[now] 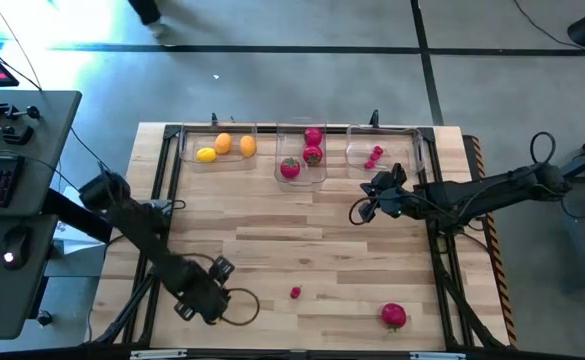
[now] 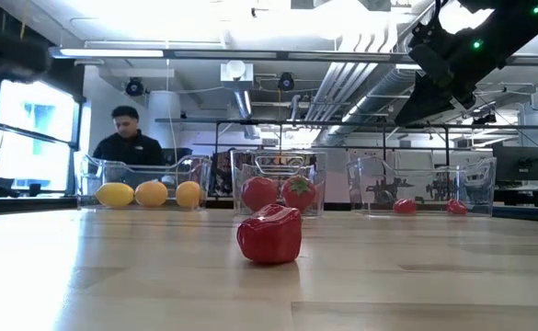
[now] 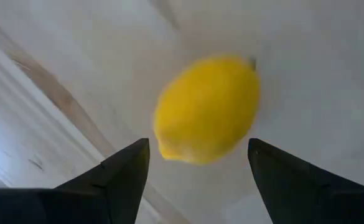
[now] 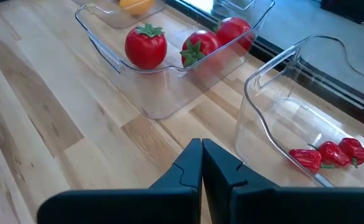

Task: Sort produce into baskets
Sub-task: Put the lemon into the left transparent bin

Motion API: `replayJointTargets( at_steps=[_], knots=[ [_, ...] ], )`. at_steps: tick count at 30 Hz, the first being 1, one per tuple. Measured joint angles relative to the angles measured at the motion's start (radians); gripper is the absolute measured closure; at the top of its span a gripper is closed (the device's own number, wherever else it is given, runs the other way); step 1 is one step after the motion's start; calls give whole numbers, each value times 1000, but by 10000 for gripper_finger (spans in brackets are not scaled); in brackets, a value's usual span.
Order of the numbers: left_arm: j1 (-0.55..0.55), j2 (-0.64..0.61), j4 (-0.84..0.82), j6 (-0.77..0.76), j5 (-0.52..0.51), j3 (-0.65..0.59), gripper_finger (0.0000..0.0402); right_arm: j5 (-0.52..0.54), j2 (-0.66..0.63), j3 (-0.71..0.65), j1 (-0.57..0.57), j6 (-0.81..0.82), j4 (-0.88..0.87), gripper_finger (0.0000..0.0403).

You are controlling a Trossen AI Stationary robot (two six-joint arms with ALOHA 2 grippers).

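A yellow lemon (image 3: 206, 109) lies on the wooden table right under my left gripper (image 3: 197, 162). That gripper is open and points down near the table's front left (image 1: 204, 300), one finger on either side of the lemon and apart from it; in the high view the gripper hides the lemon. My right gripper (image 4: 201, 163) is shut and empty, hovering in front of the baskets (image 1: 364, 208). Three clear baskets stand along the far edge. The left one (image 1: 187, 150) holds a lemon and two orange fruits, the middle one (image 1: 322, 178) round red fruits, the right one (image 1: 357, 155) small red ones.
A small red fruit (image 1: 295, 292) (image 2: 269, 234) and a larger green-topped red one (image 1: 393, 316) lie loose near the front edge. Bare wood lies between them and the baskets. A person (image 2: 126, 138) sits beyond the table's far side.
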Motion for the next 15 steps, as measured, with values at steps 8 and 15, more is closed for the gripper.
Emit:
replayJointTargets(
  at_steps=[8,15],
  knots=[
    [-35,72,8,45,-66,0,141,-3,0,0,0,1,0,403],
    [-41,72,21,74,-81,15,141,-3,0,0,0,1,0,403]
  ],
)
